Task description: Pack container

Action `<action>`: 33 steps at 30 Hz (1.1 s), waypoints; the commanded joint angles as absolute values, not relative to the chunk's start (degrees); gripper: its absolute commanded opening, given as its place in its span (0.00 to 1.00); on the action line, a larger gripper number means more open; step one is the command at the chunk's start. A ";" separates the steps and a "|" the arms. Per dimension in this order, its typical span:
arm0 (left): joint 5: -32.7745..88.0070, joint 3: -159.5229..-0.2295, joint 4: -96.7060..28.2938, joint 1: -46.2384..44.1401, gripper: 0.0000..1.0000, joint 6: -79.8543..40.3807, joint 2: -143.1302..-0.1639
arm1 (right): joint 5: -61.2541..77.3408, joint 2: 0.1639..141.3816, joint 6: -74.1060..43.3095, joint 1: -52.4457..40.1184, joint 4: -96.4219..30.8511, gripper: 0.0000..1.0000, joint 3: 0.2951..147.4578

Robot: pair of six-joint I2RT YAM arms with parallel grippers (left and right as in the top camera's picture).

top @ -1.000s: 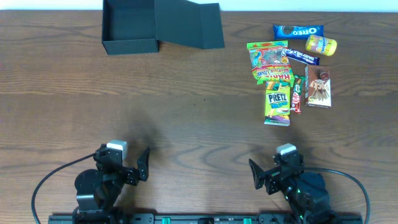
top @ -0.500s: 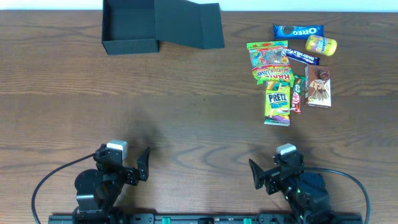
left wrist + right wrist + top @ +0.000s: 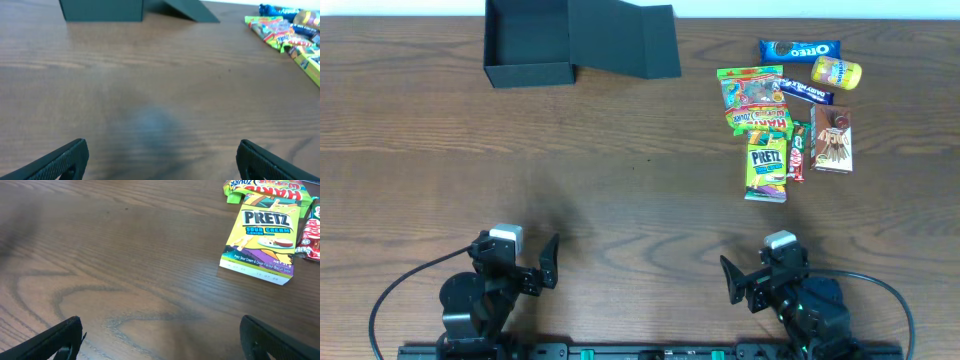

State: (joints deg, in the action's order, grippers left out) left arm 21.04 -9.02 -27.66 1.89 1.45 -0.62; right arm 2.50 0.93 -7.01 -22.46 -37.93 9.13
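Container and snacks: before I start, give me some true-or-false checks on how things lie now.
1. The container is open, its lid folded back. True.
2. A snack lies in the container. False: nothing shows inside it.
3. The left pincer and right pincer are open, holding nothing. True.
4. The container sits between the two arms. False: it is at the far edge, on the left.
5. The Pretz box is the snack nearest the right pincer. True.

The container sits far left on the table, snack packets far right.
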 commanded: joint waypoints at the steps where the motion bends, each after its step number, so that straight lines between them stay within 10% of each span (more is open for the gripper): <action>1: 23.11 -8.16 -26.00 2.22 0.95 0.64 -0.21 | 1.52 0.34 -7.46 -22.48 -38.02 0.99 8.93; 13: 32.38 -11.44 -10.61 2.24 0.96 -1.21 -8.16 | 1.52 0.32 -7.46 -22.48 -38.02 0.99 8.93; 33: 20.32 -68.25 -13.61 2.22 0.95 9.47 -89.43 | 1.52 0.32 -7.49 -22.48 -38.02 0.99 8.93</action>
